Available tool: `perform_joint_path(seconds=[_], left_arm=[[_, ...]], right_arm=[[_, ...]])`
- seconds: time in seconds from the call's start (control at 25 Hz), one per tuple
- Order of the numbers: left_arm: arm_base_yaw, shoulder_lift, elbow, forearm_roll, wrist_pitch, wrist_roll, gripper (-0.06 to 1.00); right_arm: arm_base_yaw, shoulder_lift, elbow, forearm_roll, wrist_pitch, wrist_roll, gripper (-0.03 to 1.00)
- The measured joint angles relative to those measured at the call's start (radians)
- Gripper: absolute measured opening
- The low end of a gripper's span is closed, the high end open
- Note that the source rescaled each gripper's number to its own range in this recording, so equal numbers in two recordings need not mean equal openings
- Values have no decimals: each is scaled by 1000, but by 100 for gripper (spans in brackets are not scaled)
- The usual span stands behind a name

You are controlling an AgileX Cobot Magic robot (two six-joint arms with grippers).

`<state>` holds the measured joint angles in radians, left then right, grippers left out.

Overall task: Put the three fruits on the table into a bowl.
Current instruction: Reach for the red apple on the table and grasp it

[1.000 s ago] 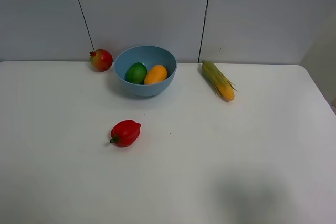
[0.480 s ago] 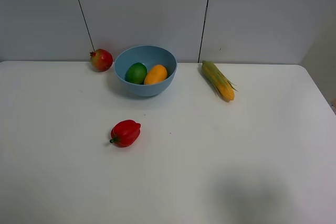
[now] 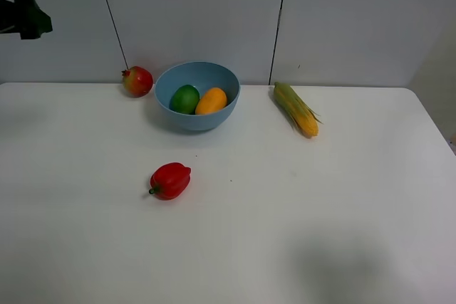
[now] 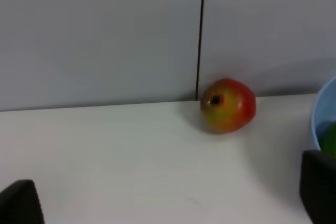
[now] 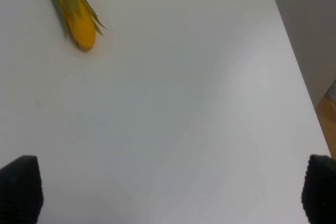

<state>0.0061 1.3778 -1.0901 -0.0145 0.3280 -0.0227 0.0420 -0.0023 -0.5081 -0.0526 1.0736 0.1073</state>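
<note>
The light-blue bowl (image 3: pixel 197 115) stands at the back of the white table (image 3: pixel 285 211). The green lime (image 3: pixel 184 99) and the orange-yellow mango (image 3: pixel 211 101) lie inside it. The red-yellow pomegranate (image 3: pixel 137 81) sits on the table just left of the bowl, against the wall. In the left wrist view the pomegranate (image 4: pixel 228 105) lies ahead, with the bowl's rim (image 4: pixel 321 124) beside it. My left gripper (image 4: pixel 168 203) is open and empty, raised well left of the pomegranate; it shows dark at the exterior view's upper left (image 3: pixel 30 16). My right gripper (image 5: pixel 169 192) is open and empty above bare table.
A red bell pepper (image 3: pixel 170 180) lies in front of the bowl. A corn cob (image 3: pixel 296 109) with green husk lies right of the bowl; it also shows in the right wrist view (image 5: pixel 73 11). The table's right edge (image 5: pixel 294 66) is near the right gripper.
My left gripper has come into the exterior view at the upper left. The fruits, bowl, pepper and corn have not moved.
</note>
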Motion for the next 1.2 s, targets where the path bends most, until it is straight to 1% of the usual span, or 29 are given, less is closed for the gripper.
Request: perform_joint_path(seconds=[0.2,0.36,0.64,0.8,1.0,1.2], left_arm=[[-46,240,-143,-17,-11,9,100],[-81,389,-240,-18,-11,23,100],[-89,591,-364,-26,-11,45,100],[-89,668,-420,-72,-17,115,100],[-89,751,-504,-159,-37,197,100],[-89,832,-581,-177,-43,218,100]], right_arm=[[0,0,0,-1,0,0,100],[0,0,0,-1,0,0,100],[0,0,0,-1,0,0,100],[0,0,0,-1,0,0,100],[0,0,0,-1,0,0,100],[0,0,0,-1,0,0,100]])
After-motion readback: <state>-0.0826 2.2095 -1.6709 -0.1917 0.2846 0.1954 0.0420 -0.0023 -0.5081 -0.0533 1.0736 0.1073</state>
